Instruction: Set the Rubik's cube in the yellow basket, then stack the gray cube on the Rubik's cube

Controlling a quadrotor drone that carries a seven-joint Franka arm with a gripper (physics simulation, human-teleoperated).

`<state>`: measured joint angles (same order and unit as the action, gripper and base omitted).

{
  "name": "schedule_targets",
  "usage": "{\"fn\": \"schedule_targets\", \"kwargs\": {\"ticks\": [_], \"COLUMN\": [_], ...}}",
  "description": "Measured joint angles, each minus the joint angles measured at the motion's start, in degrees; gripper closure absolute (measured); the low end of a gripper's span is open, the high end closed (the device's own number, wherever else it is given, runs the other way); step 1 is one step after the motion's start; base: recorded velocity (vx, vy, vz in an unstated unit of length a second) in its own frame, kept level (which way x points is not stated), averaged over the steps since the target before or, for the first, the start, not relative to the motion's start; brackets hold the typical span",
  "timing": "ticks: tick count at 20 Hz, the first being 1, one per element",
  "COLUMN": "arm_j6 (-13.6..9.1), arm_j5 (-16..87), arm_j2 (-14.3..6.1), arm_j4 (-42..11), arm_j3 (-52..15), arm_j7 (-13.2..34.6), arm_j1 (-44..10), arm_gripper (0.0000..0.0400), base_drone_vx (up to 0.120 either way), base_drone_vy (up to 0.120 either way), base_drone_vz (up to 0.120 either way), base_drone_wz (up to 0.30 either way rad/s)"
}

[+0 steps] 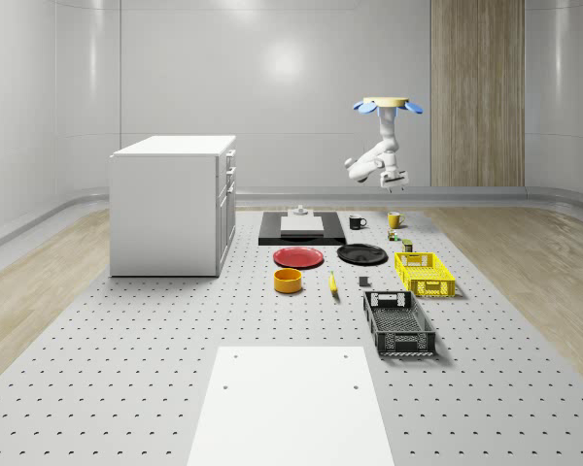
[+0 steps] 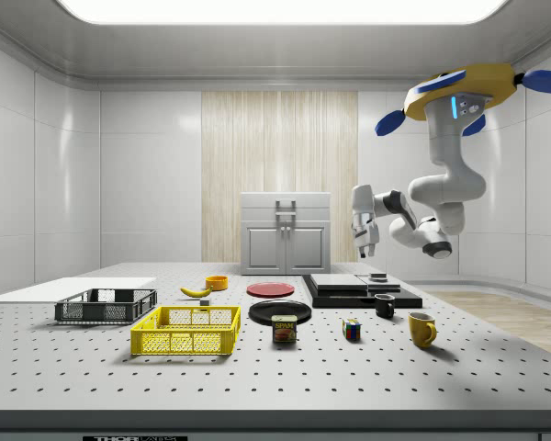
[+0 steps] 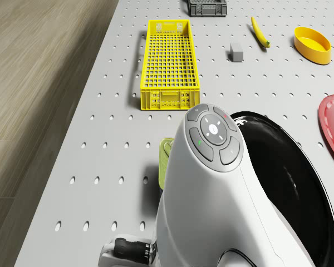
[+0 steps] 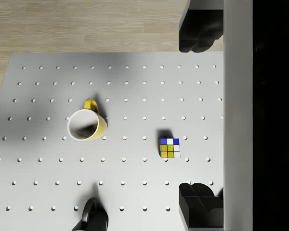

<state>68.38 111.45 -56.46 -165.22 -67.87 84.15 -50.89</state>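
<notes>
Yellow basket [image 1: 425,273] lies on the perforated counter [image 1: 126,369], and the Rubik's cube [image 4: 169,147] sits on the bare counter a little beyond the basket's far end, next to a small can [image 2: 285,329] and near a yellow mug [image 4: 87,124]. The gray cube [image 3: 236,52] rests just beside the basket, between it and a banana [image 3: 260,31]. The drone [image 2: 466,92] hovers high above the mug and Rubik's cube, its end effector [image 4: 198,115] open, empty, well above them.
</notes>
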Motion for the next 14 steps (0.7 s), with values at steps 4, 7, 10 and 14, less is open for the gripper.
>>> {"fn": "schedule_targets", "kwargs": {"ticks": [4,7,10,14], "arm_j6": [-1.4,-1.6,-1.4,-0.7], "arm_j5": [1.8,2.2,2.1,1.7], "arm_j2": [-2.0,-3.2,-4.3,-5.7], "arm_j4": [-0.5,-0.7,-0.7,-0.7], "arm_j3": [-2.1,-3.1,-3.8,-4.5], "arm_j7": [2.8,4.2,5.1,6.0], "arm_j1": [-4.3,-6.2,-7.5,-8.6], "arm_gripper": [0.0,0.0,0.0,0.0], "base_drone_vx": [0.09,0.0,0.0,0.0], "base_drone_vy": [0.0,0.0,-0.12,-0.01], "base_drone_vz": [-0.12,-0.12,-0.12,-0.12], "base_drone_wz": [0.0,0.0,0.0,0.0]}}
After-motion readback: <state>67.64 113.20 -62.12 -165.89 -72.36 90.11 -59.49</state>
